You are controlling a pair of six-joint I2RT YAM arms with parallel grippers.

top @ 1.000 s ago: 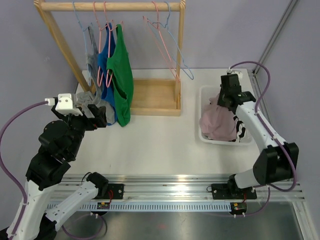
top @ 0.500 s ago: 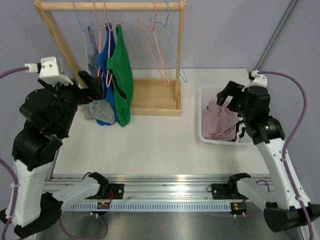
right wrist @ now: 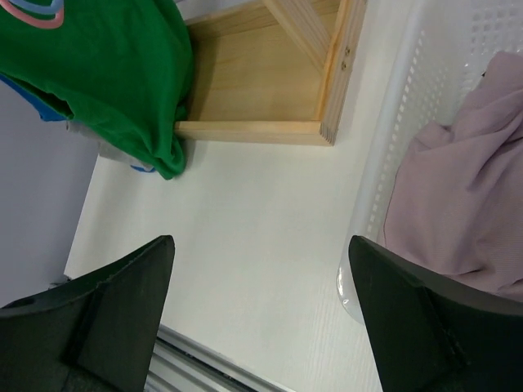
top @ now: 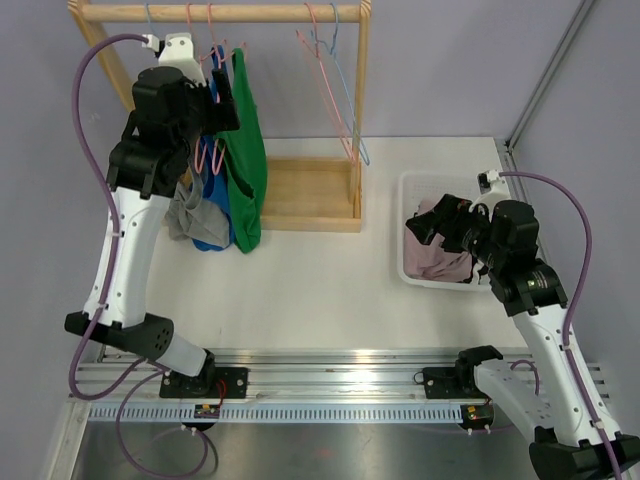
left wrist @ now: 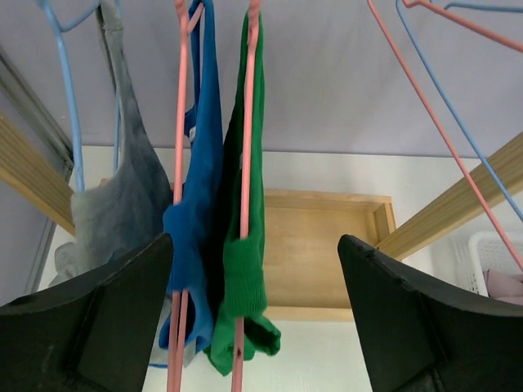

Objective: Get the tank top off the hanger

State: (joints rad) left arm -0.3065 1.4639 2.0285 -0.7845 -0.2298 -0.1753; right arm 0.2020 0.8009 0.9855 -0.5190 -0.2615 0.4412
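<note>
Three tank tops hang on a wooden rack (top: 220,12): grey (top: 185,215), blue (top: 212,205) and green (top: 245,150). In the left wrist view the green top (left wrist: 245,269) hangs on a pink hanger (left wrist: 243,204), the blue top (left wrist: 200,220) beside it on a pink hanger, the grey top (left wrist: 122,204) on a blue hanger. My left gripper (top: 222,95) is raised near the rail, open and empty, facing the green and blue tops (left wrist: 257,327). My right gripper (top: 440,222) is open and empty over the basket's left edge (right wrist: 261,318).
Empty pink and blue hangers (top: 335,90) hang at the rack's right end. The rack's wooden base tray (top: 310,195) sits on the table. A white basket (top: 405,260) at the right holds pinkish clothes (top: 440,250), also seen in the right wrist view (right wrist: 466,188).
My left arm has risen up to the rail beside the hanging tops. My right arm has risen above the basket and opened its gripper.
</note>
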